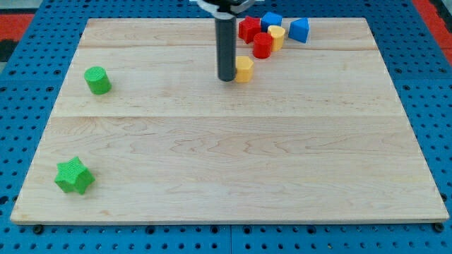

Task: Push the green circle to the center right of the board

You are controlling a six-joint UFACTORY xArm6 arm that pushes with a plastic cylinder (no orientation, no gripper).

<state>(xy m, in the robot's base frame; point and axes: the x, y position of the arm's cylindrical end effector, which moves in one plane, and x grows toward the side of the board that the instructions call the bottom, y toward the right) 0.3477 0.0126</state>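
Green circle (98,80) sits well off to the view's left of my tip (227,78), untouched; my tip rests on the worktop (226,162) against a yellow block (244,69) (no hand here, just a rod holding nothing); the push must start from the circle's far left side.

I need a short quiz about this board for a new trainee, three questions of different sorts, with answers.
1. True or false: my tip touches the green circle.
2. Which block lies right beside my tip? A) green star B) yellow block C) blue block
3. Fill in: the green circle sits near the view's ____ edge of the board.

Key: 1 false, they are far apart; 2 B, the yellow block sits just on the view's right of the tip; 3 left.
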